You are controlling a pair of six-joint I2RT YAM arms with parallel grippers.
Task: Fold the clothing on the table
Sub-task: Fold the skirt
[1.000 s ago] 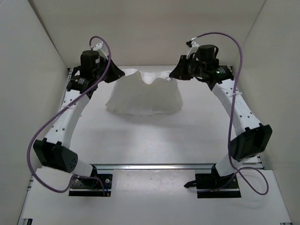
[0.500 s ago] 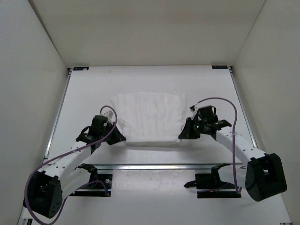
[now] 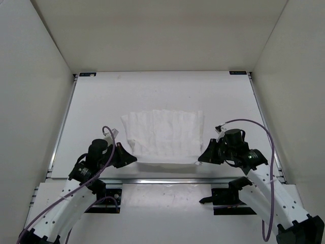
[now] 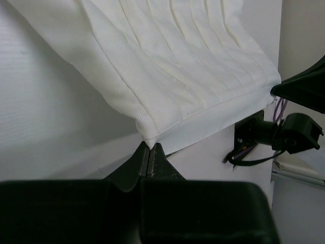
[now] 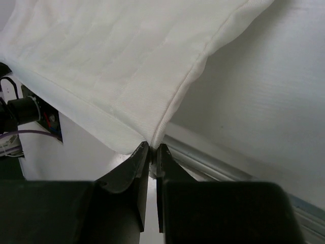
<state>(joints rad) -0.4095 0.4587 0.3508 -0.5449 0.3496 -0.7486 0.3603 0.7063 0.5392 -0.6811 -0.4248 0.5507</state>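
The thin white pleated fabric garment (image 3: 163, 136) lies on the flat white desk (image 3: 101, 96), its long axis parallel to the near edge. The left end effector (image 3: 133, 158) and the right end effector (image 3: 199, 159) each clench a near corner. The cloth extends away from both towards the far edge.
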